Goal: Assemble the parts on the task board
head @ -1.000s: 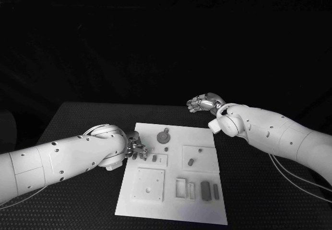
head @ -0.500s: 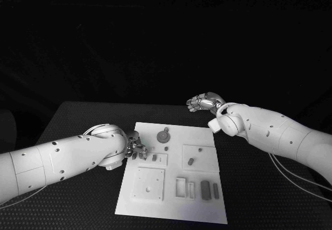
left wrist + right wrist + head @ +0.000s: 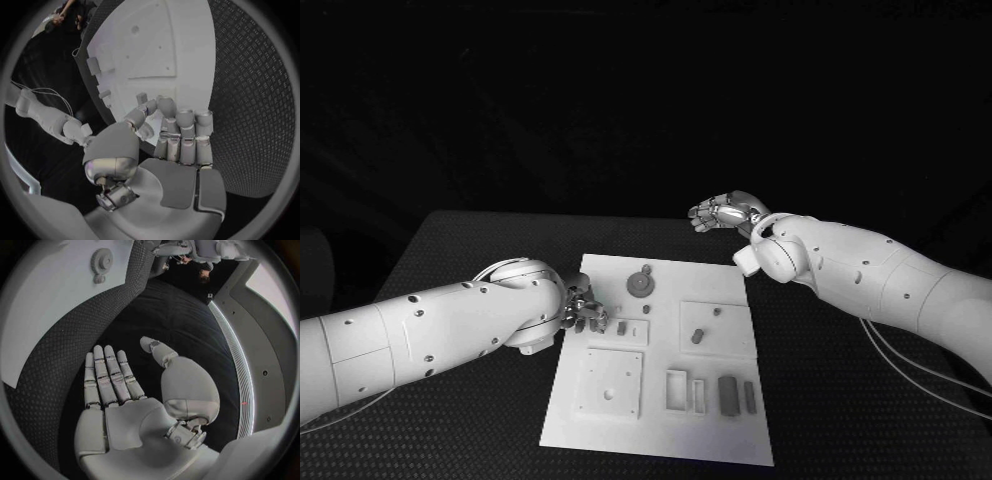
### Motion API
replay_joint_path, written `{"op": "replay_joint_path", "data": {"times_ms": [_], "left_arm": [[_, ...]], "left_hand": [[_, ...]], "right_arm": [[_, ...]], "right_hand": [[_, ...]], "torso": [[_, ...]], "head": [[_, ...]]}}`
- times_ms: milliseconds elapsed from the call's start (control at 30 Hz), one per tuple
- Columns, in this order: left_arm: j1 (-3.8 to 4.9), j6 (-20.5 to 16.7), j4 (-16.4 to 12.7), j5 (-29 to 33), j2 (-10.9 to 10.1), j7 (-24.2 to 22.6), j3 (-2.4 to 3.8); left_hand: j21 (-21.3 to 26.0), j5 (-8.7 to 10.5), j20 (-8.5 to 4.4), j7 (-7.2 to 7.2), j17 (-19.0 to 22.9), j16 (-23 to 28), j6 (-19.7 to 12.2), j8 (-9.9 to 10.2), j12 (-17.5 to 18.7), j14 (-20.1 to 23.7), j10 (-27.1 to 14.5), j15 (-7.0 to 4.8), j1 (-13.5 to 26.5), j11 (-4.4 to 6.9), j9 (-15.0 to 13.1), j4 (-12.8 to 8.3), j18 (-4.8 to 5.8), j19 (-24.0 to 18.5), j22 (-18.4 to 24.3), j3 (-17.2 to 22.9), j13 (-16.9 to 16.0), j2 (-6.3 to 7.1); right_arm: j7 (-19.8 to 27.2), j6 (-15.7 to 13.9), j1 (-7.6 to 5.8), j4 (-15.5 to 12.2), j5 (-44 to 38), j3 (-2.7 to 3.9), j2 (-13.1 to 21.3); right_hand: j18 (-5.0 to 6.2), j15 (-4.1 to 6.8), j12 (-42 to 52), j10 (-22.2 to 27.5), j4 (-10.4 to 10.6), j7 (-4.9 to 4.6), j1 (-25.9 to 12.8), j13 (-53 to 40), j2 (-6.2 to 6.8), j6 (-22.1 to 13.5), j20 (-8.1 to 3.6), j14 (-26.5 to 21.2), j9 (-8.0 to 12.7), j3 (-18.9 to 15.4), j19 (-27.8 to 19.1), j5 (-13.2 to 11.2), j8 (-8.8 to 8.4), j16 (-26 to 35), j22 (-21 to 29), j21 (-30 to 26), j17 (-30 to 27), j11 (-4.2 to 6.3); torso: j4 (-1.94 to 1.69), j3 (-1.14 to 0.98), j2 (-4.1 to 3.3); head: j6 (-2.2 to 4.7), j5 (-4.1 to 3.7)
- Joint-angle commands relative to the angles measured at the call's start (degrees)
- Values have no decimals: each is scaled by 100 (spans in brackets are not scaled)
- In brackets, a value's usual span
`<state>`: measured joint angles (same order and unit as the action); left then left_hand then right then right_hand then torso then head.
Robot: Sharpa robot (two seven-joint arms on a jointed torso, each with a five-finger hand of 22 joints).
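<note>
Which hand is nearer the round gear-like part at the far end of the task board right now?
Left. The left hand sits at the task board's left edge, just short of the gear-like part. The right hand hovers off the board, beyond its far right corner.

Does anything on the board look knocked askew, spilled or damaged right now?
Nothing stands out. The task board lies flat on the table, the parts sit on it, and the gear-like piece rests near its far edge. The left hand is at the board's edge; the right hand is beyond it.
</note>
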<state>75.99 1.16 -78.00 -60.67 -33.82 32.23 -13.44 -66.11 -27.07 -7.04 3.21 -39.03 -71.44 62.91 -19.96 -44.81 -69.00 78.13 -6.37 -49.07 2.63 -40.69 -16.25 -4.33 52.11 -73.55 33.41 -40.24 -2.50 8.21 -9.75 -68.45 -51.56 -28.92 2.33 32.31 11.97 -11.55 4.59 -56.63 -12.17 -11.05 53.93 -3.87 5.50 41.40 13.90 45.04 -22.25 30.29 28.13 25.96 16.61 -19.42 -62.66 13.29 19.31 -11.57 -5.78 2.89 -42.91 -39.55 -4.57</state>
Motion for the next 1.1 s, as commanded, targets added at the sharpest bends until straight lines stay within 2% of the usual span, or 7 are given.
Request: {"op": "replay_joint_path", "data": {"times_ms": [33,333,600,967,1000,1033,1100], "left_arm": [[-25,138,-2,-36,20,30,-22],[-29,194,38,-172,111,37,-25],[-112,324,117,-398,241,35,-24],[-130,312,132,-411,251,32,-24],[-130,319,132,-411,244,37,-24],[-130,307,131,-411,235,43,-24],[-130,290,132,-411,214,57,-23]], "left_hand": [[-24,-20,-650,-201,-1,-32,235,-347,-21,-210,248,-263,-15,225,-270,2,-46,50,-11,38,-8,-54],[-41,121,-659,-208,7,-51,263,-344,-41,-230,261,-286,29,230,-284,52,-49,73,-21,19,-29,-57],[-64,239,-674,-228,7,-95,323,-351,-77,-273,306,-306,70,248,-302,123,-58,107,-33,2,-55,-51],[-73,309,-681,-231,15,-110,337,-339,-89,-280,308,-314,117,249,-307,191,-62,121,-40,-17,-66,-10],[-71,400,-685,-232,21,-111,339,-331,-90,-277,306,-317,143,249,-309,242,-64,122,-41,-27,-68,24],[-67,614,-691,-232,28,-113,340,-322,-90,-273,303,-320,155,249,-311,291,-70,121,-41,-30,-71,60],[-65,675,-694,-231,35,-113,340,-313,-87,-269,299,-323,170,248,-313,333,-72,119,-42,-32,-72,115]], "right_arm": [[61,27,1,-10,-36,1,0],[60,31,1,-13,-36,1,-6],[59,29,1,-20,-36,1,-9],[59,31,1,-22,-36,1,-8],[59,31,1,-23,-36,1,-6],[58,29,1,-22,-36,1,-2],[58,26,1,-21,-36,1,1]], "right_hand": [[-103,4,-30,-23,-18,-212,-7,-7,20,-4,10,-54,6,-1,-23,31,38,-34,-10,-36,-9,3],[-102,4,-30,-24,-18,-213,-7,-7,20,-5,10,-54,7,-1,-22,31,38,-35,-12,-38,-10,3],[-102,4,-31,-24,-17,-213,-7,-7,19,-5,10,-54,8,-1,-21,31,39,-35,-15,-40,-10,3],[-102,3,-33,-25,-17,-213,-7,-7,20,-5,10,-54,9,-1,-21,31,40,-36,-18,-44,-12,3],[-102,3,-33,-25,-18,-213,-7,-7,20,-5,10,-55,10,-1,-21,31,40,-36,-18,-44,-12,3],[-102,3,-33,-24,-18,-213,-7,-7,21,-5,10,-55,10,-1,-21,31,40,-36,-18,-45,-12,3],[-102,3,-33,-24,-18,-213,-7,-7,21,-5,10,-55,10,-1,-21,31,40,-36,-19,-45,-12,3]], "torso": [[6,0,-1],[3,-1,-1],[16,1,-7],[0,0,1],[0,1,1],[1,2,1],[1,2,1]], "head": [[6,6],[2,4],[-16,-12],[-32,-35],[-33,-39],[-35,-42],[-35,-42]]}}
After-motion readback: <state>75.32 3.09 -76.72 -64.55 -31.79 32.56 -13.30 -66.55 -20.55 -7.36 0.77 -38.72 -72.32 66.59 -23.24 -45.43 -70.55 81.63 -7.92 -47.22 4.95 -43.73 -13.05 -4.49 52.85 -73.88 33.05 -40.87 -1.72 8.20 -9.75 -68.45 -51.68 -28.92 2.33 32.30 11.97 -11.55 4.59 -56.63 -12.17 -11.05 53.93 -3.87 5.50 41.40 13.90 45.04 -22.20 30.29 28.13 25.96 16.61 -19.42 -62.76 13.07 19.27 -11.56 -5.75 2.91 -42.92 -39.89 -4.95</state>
